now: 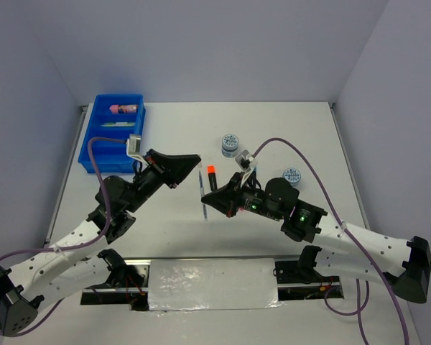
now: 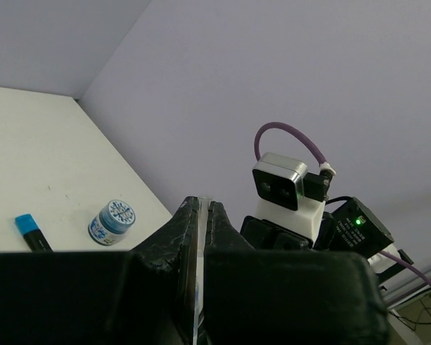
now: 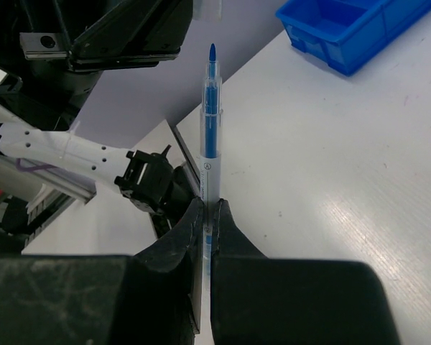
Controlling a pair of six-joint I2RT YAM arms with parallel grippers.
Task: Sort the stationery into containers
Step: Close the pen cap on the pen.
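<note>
**Q:** Two hands: state of each?

**A:** Right hand (image 3: pixel 205 210) is closed on 1 blue pen (image 3: pixel 210 129), gripped low on the barrel. The blue tip points away from the fingers, and the pen is held clear of the worktop (image 1: pixel 287 129). Left hand (image 2: pixel 201 210) is closed on 1 thin clear tube (image 2: pixel 199 251). Cannot tell whether the tube is that pen's cap. It sits just beyond the pen's tip, roughly in line with it. Both hands are near mid-worktop.

**Q:** Count of loose items on the worktop?

**A:** 2 round patterned discs, well apart: first disc (image 1: pixel 230 143) beyond the hands, second disc (image 1: pixel 292 175) beside the right arm. 1 orange-capped marker (image 1: pixel 211 171) just beside the held pen. 1 blue-capped marker (image 2: pixel 30 230) near a disc, seen only in the left wrist view.

**Q:** Containers and contents?

**A:** 1 blue tray (image 1: pixel 118 98) at the far left corner. It holds 1 pink cylinder (image 1: pixel 124 109) in the farthest compartment and 1 green pen (image 1: pixel 118 123) in the next one. The nearer compartments are partly hidden by the left arm.
</note>
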